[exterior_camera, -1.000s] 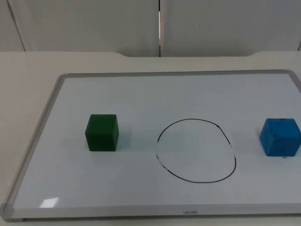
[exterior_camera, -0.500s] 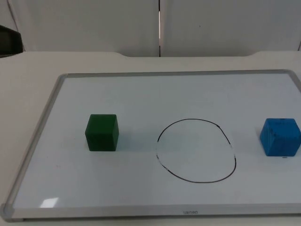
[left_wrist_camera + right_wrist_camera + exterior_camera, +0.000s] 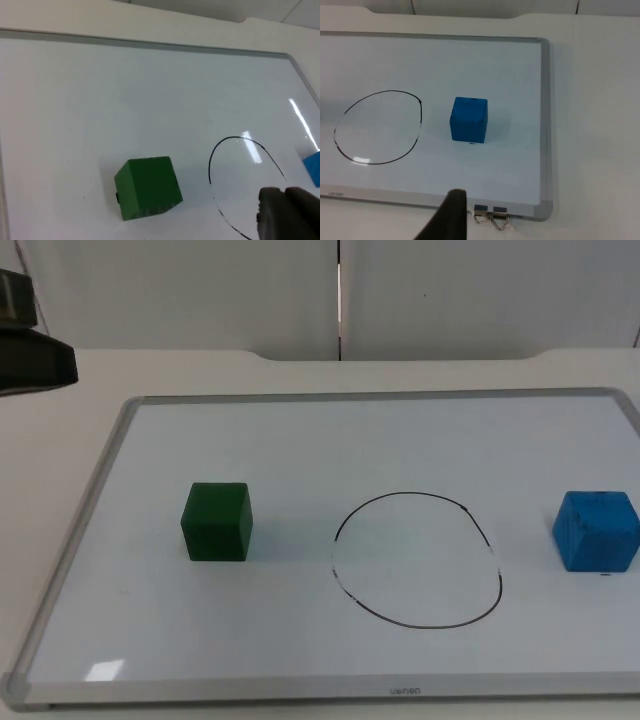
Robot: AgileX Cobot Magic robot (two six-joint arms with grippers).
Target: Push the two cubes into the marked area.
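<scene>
A green cube [image 3: 216, 522] sits on the left half of the whiteboard [image 3: 300, 440], left of a hand-drawn black circle [image 3: 417, 560]. A blue cube [image 3: 596, 530] sits right of the circle, near the board's right edge. Both cubes are outside the line. My left arm [image 3: 35, 355] enters at the far left, above the table and well behind the green cube. A dark part of my left gripper [image 3: 287, 212] hangs over the table off the board's back left corner. My right gripper [image 3: 447, 217] is off the board's front edge, short of the blue cube [image 3: 468, 120].
The whiteboard has a raised grey frame [image 3: 85, 520] all round. Two metal binder clips [image 3: 490, 217] lie at its front right corner. The white table runs behind the board up to the grey partition wall [image 3: 340, 290].
My left arm has come into the top view from the upper left edge and moved further right. Neither cube has moved.
</scene>
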